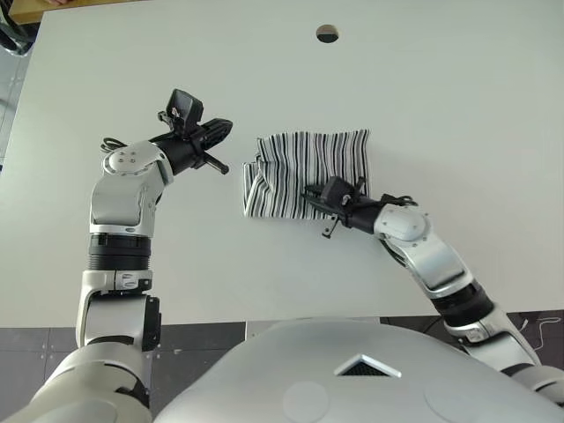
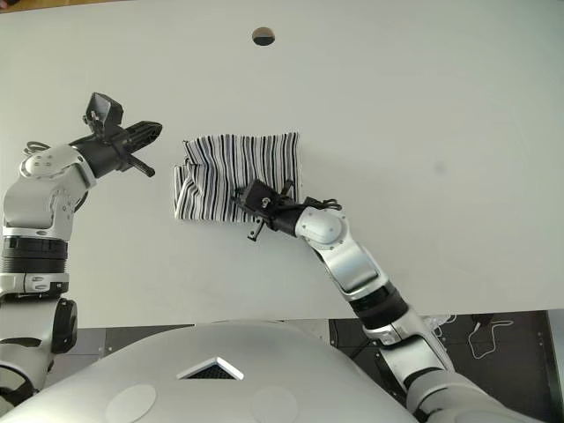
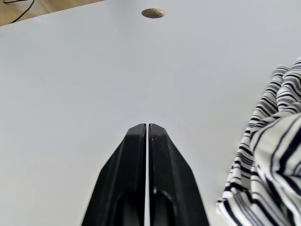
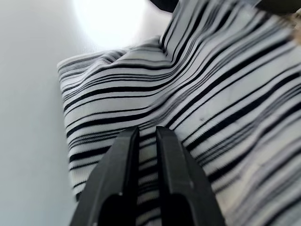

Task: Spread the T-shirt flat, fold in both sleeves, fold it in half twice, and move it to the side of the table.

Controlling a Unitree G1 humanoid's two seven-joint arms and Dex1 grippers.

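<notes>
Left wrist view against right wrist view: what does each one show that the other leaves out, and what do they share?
Left wrist view: the left gripper, fingers shut together, above the white table, with the round hole in the tabletop farther off. Right wrist view: the right gripper down at the folded T-shirt, whose stripes and layered edge are seen up close. Shared: the striped T-shirt, seen as a bunched edge in the left wrist view, and the white table surface beside it.
</notes>
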